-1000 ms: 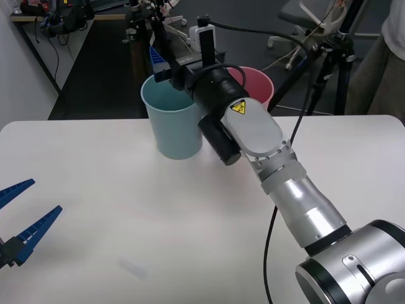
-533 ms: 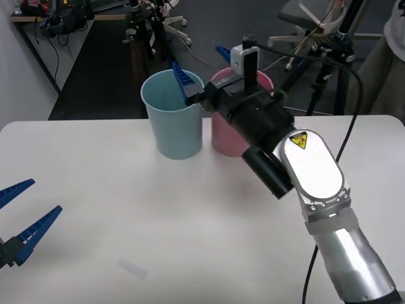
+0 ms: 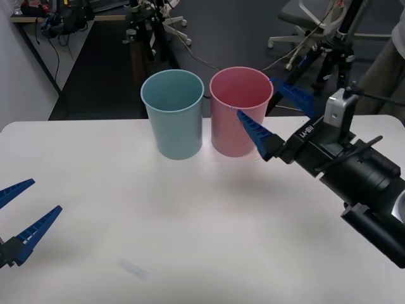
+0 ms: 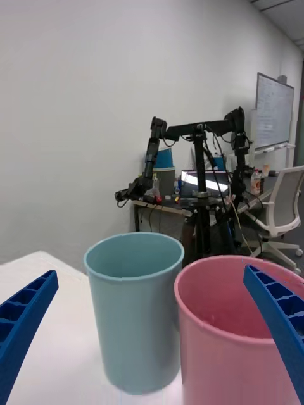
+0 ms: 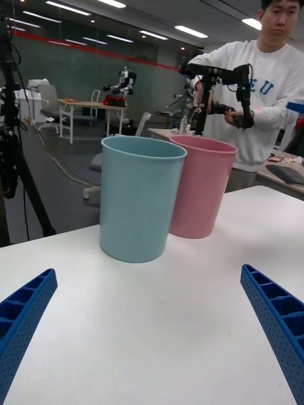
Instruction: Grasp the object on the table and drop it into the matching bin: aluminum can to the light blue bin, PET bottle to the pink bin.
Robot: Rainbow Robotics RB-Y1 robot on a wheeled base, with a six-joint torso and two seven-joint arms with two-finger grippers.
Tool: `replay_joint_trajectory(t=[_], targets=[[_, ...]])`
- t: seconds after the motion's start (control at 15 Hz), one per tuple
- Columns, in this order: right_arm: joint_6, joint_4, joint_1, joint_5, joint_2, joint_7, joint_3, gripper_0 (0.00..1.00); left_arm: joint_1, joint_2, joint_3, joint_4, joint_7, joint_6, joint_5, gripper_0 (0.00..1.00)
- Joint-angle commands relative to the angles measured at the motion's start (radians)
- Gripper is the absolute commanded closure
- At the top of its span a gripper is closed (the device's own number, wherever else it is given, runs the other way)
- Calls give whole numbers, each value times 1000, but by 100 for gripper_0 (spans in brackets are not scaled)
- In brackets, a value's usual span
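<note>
Pink bin — just beside right end effector, fingers spread.

The table lies bare across its wide near and middle stretch, open to a gripper from either side; at the far edge the light blue bin and the pink bin stand upright, just beside each other, with barely a slit between; the right gripper, fingers spread, hangs just beside the pink bin's right side; the left gripper, fingers spread, waits at the near left edge, well apart from both bins.
</note>
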Motion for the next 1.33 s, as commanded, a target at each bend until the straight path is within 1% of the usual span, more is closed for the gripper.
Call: replay_joint_trajectory(t=[0.07,0.13,0.27,0.53,0.6,0.73,0.8,0.93,1.33], targets=[[-161,-10,99,-82,-2,69,-140,0,0,0,0,0,0,0,0,0],[-213,-7,144,-110,-2,115,-197,0,0,0,0,0,0,0,0,0],[-294,-4,222,-141,-2,131,-280,0,0,0,0,0,0,0,0,0],[-442,57,336,-224,-2,176,-401,0,0,0,0,0,0,0,0,0],[-472,79,363,-248,-2,230,-433,0,0,0,0,0,0,0,0,0],[-523,111,392,-260,-2,259,-479,0,0,0,0,0,0,0,0,0],[-554,131,398,-265,-2,263,-498,0,0,0,0,0,0,0,0,0],[-578,160,403,-271,-2,276,-513,0,0,0,0,0,0,0,0,0],[-580,160,429,-277,-2,280,-533,0,0,0,0,0,0,0,0,0]])
